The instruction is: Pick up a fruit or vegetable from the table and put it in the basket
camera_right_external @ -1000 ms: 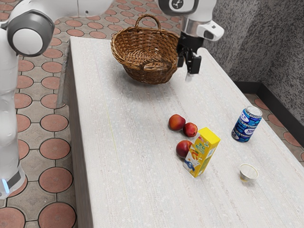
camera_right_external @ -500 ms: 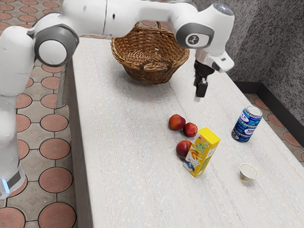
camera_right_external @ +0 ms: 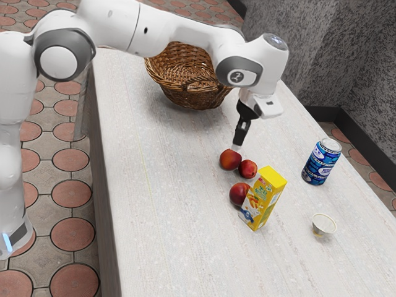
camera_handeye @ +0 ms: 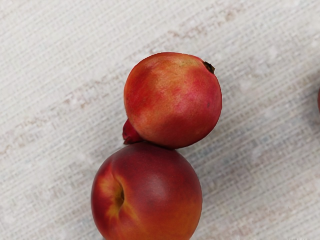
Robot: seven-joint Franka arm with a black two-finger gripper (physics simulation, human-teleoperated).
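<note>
The gripper [camera_right_external: 237, 146] hangs just above the nectarine [camera_right_external: 230, 160], pointing down; from this side its state cannot be told. A smaller red pomegranate [camera_right_external: 248, 169] lies against the nectarine on the table [camera_right_external: 179, 216]. Another red fruit [camera_right_external: 239, 194] sits apart from them, partly behind the juice carton. Under the hand, the wrist view has the nectarine [camera_handeye: 147, 195] touching the pomegranate [camera_handeye: 172, 100], whose crown and stem end show. The wicker basket [camera_right_external: 192, 93] stands upright near the table's far end, partly covered by the arm.
A yellow juice carton [camera_right_external: 263, 199] stands beside the third fruit. The blue can [camera_right_external: 321, 162] is near the table edge at the exterior view's right, with a small cup [camera_right_external: 323, 225] nearer the camera.
From beside the basket, my hand has swung out over the table and come down close above the nectarine. The fruits, carton, can, cup and basket have stayed put.
</note>
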